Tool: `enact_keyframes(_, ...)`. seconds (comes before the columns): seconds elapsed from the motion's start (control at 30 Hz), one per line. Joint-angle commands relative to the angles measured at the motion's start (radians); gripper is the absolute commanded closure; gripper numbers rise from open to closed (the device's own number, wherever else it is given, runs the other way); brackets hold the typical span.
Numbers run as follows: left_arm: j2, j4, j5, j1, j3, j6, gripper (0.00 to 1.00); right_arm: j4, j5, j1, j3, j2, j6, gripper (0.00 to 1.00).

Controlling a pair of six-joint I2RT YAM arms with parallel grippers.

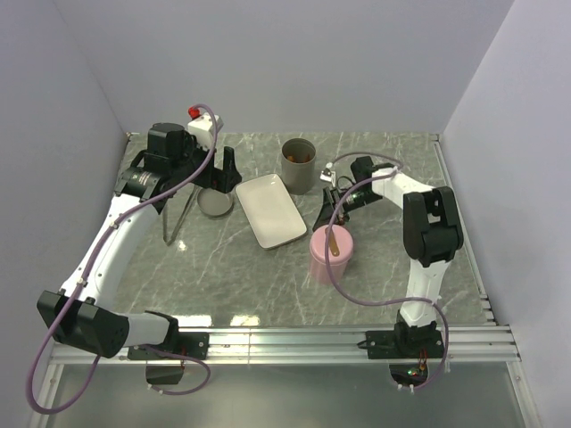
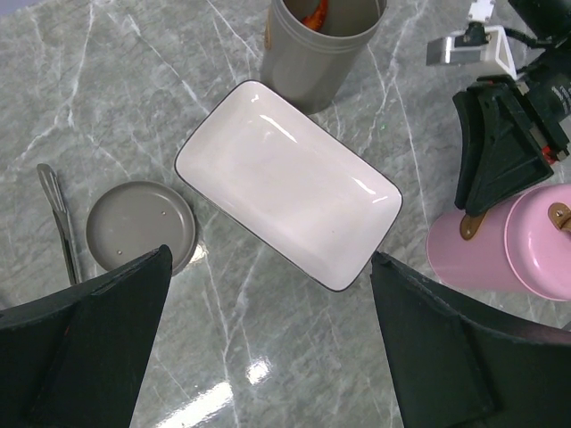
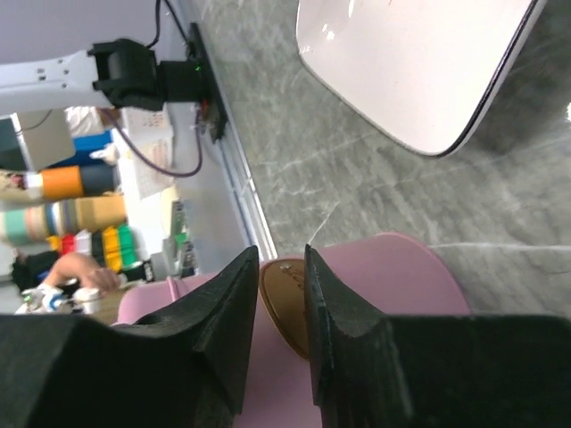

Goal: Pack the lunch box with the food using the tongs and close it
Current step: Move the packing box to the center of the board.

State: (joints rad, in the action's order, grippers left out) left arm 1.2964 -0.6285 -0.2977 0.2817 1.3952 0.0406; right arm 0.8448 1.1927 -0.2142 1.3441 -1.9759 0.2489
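Marble table (image 1: 232, 267): one lunch box (image 1: 298, 164) at the single white tray's (image 1: 269, 210) twelve o'clock; left gripper (image 2: 269, 259) gapes, right gripper (image 3: 280, 259) is opening at one pink canister's (image 1: 321, 265) brown strap (image 3: 282, 303).

Bright, even overhead light; glare spots on the marble table (image 2: 259, 370) and white tray (image 2: 285, 169); soft shadows

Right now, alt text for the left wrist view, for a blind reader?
An empty white tray lies on the marble table, framed by the open left gripper. Behind it stands the grey lunch box holding food; its lid and the tongs lie left, a pink canister right.
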Motion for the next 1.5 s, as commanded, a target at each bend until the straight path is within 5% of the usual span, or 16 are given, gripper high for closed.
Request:
enact_keyframes(0.0,-0.020,0.029,-0.035,-0.004,0.014,0.016,0.01,0.033,-0.074,0.019,0.133,0.061,0.039,0.62)
enact_keyframes(0.23,-0.034,0.006,-0.052,-0.004,0.037,-0.016,0.01,0.249,-0.174,0.159,0.409,0.103,0.347,0.45)
enact_keyframes(0.4,-0.048,0.021,-0.095,-0.004,0.024,-0.030,0.01,0.436,-0.168,0.318,0.334,0.176,0.737,0.39)
enact_keyframes(0.47,-0.051,0.038,-0.107,-0.004,0.014,-0.030,0.01,0.565,-0.169,0.357,0.264,0.204,1.027,0.36)
enact_keyframes(0.7,-0.034,0.033,-0.123,-0.003,0.034,-0.062,0.01,0.467,-0.288,0.386,-0.077,0.393,1.401,0.06)
enact_keyframes(1.07,-0.045,0.044,-0.104,-0.004,0.002,-0.051,0.01,0.179,-0.225,0.175,-0.439,0.692,1.445,0.01)
enact_keyframes(1.47,-0.051,0.055,-0.104,-0.004,0.007,-0.047,0.01,0.031,-0.171,0.039,-0.418,0.646,1.215,0.18)
